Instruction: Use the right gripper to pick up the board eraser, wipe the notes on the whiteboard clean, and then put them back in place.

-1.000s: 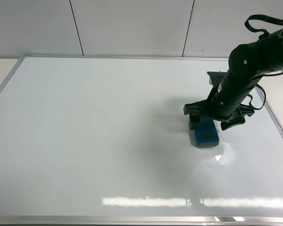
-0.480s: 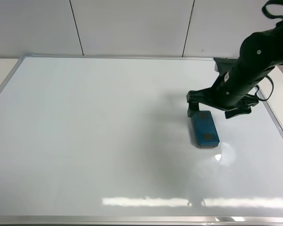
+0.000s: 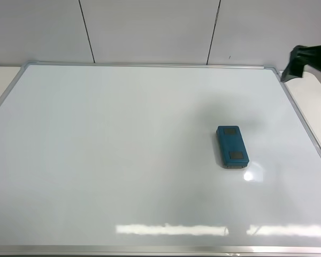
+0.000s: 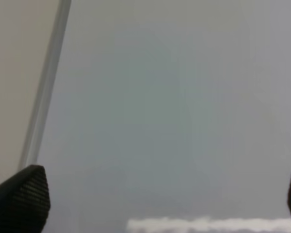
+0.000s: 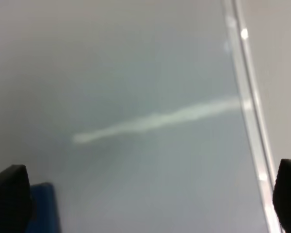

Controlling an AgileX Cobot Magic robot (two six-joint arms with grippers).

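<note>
The board eraser point(image 3: 232, 146) lies flat on the whiteboard point(image 3: 123, 160), right of the middle, its long side running roughly toward the camera, with two dark square patches on its teal top. Nothing touches it. No marker line shows anywhere on the glossy white surface in the high view; only pale streaks of reflected light cross the board near its front edge. A dark part of the right arm point(image 3: 306, 60) shows at the right edge of that view, beyond the board's far right corner and well apart from the eraser. The right gripper point(image 5: 145, 194) has its two black fingertips spread wide to the edges of its wrist view, holding nothing, with the board's metal frame running past one side and a blurred blue corner, probably the eraser, just beside one fingertip. The left gripper point(image 4: 155, 199) is likewise spread wide and empty, above bare board close to a stretch of the frame.
</note>
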